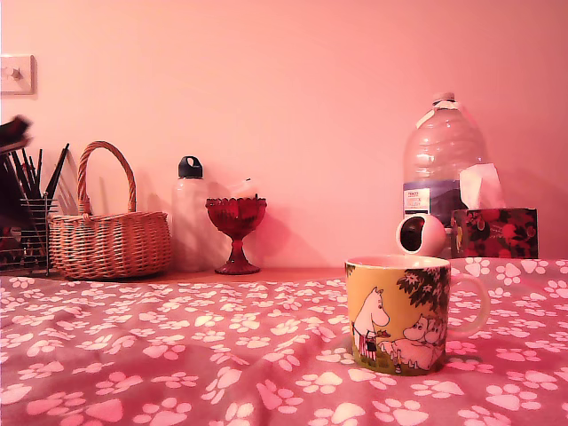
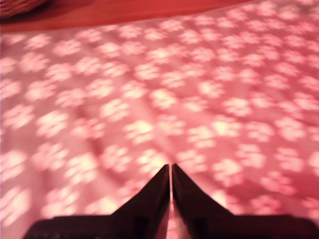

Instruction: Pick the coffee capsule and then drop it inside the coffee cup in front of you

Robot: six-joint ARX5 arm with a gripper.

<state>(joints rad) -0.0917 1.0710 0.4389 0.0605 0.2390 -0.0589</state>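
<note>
Nearest in the wrist view: dark pincer (image 2: 171, 172), tips pressed together with only a hairline gap, nothing between them. Beneath it, blurred pink cloth (image 2: 149, 99) with white paw prints; a strip of bare wooden tabletop (image 2: 124, 12) beyond, and a wicker edge at the far corner.

Over to the exterior view: yellow coffee cup (image 1: 401, 313) up front on the cloth, toward the exterior view's right. Standing upright, mouth up, long axis vertical, pale handle out to the exterior view's right, cartoon figures facing the camera. No coffee capsule to be seen in either view. Cup not in the wrist view; pincer just in the exterior view, a dark shape at its far left edge, well left of the cup.

Further back: white ball-shaped thing (image 1: 421, 235), floral tissue box (image 1: 494, 232), big clear water bottle (image 1: 442, 155), red goblet (image 1: 236, 232), white flask (image 1: 190, 213), wicker basket (image 1: 108, 235), wire holder of dark utensils (image 1: 25, 222) at far left.
</note>
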